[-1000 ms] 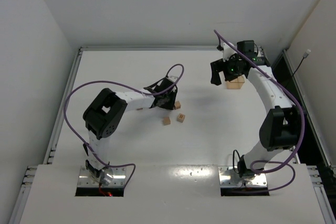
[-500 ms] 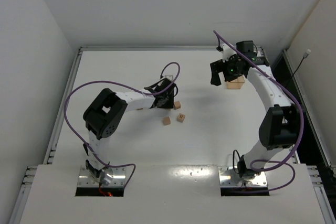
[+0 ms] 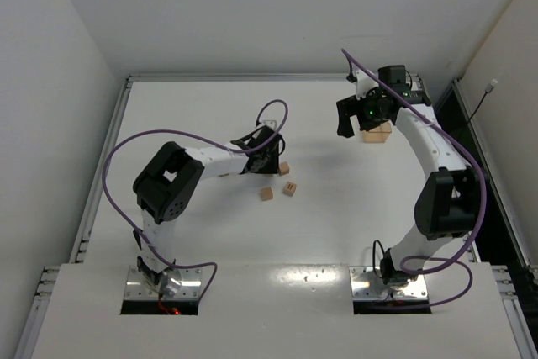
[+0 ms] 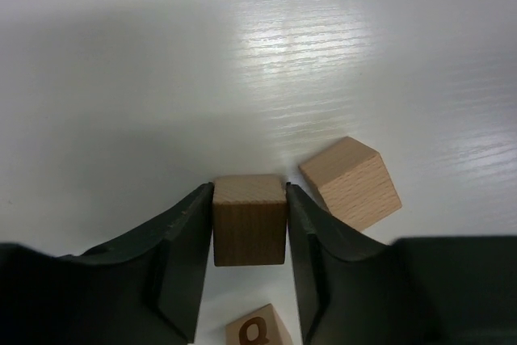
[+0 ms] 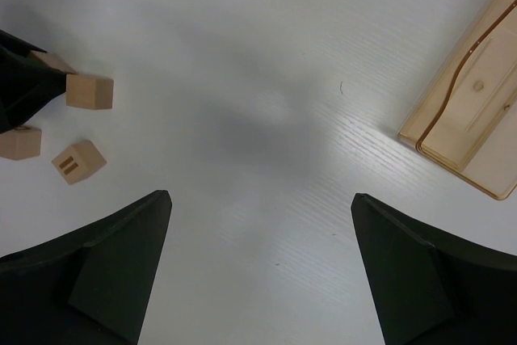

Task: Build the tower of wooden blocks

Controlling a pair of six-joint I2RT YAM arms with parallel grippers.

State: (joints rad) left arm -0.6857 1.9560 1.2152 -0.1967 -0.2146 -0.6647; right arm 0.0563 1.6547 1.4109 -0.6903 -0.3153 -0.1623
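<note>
**A:** Pale tan wood on the white bench. What does the overhead view give?

**B:** Three small wood blocks lie loose near the middle, close together. The left claw sits low just beside them. The right claw hangs well apart, near the pale tray.

**A:** And the left wrist?

**B:** The left claw pinches a plain block. Both fingers look flush on its sides, though a hairline gap could hide there. A second cube sits turned, just beside the right-hand finger. A lettered cube peeks in at the bottom edge.

**A:** The right wrist?

**B:** The right claw is spread wide over bare bench. The pale tray lies at the right edge. The wood blocks cluster far left, against the left claw's dark tip.
</note>
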